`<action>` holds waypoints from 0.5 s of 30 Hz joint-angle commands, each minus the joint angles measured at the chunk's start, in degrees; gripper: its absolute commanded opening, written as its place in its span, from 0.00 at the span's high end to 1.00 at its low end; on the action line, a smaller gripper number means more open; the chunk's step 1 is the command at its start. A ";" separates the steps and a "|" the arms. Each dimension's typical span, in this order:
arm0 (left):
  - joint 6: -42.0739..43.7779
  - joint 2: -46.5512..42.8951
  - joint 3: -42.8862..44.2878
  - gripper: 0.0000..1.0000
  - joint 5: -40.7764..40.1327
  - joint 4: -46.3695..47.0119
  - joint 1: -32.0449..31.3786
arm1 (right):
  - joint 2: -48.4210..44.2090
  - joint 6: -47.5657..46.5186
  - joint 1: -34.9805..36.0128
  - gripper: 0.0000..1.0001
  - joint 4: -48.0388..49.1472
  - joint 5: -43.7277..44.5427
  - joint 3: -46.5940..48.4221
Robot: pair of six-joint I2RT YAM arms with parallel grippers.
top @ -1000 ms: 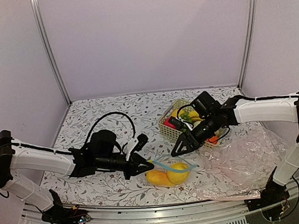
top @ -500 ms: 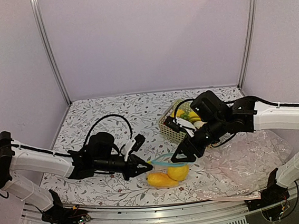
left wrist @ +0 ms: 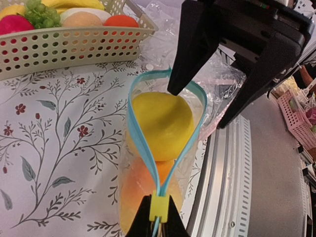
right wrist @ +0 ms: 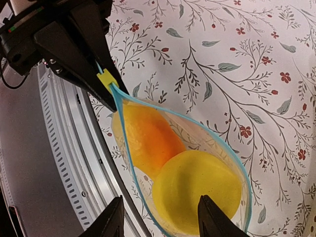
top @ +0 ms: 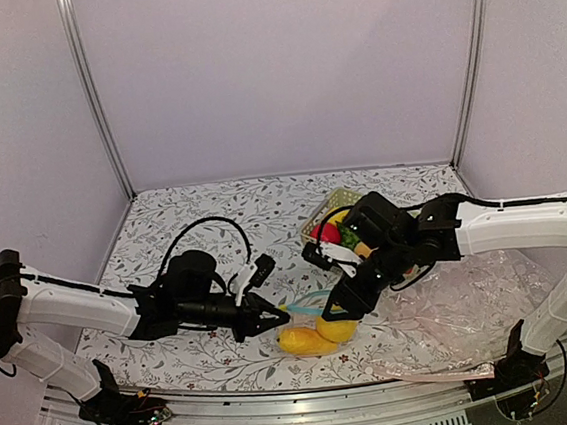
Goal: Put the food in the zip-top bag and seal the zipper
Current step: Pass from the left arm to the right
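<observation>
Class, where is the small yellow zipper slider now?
The yellow slider is bottom centre of the left wrist view, pinched in the left gripper, on the light blue zipper.

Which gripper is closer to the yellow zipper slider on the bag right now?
Left. The left gripper pinches the yellow zipper slider itself; the right gripper hangs open at the opposite end of the bag mouth, over the yellow fruit.

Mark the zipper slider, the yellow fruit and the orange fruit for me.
slider [left wrist: 159, 207], left wrist view, centre of the yellow tab.
yellow fruit [left wrist: 163, 123], left wrist view, middle of its upper face.
orange fruit [right wrist: 148, 140], right wrist view, middle of its visible side.
</observation>
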 commanded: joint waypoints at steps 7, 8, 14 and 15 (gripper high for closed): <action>1.01 -0.73 0.32 1.00 1.10 0.02 -0.70 | 2.35 -3.63 0.39 0.61 0.91 -0.90 3.12; 0.95 -0.72 0.36 1.00 1.11 0.02 -0.74 | 3.02 -3.71 0.38 0.64 0.77 -1.89 3.40; 1.17 -0.23 0.97 1.00 1.41 -0.07 -0.69 | 6.44 -3.41 0.43 0.79 1.16 -5.84 4.43; 1.13 -0.08 0.99 1.00 1.53 -0.07 -0.74 | 6.66 -3.39 0.44 0.79 1.35 -6.31 4.45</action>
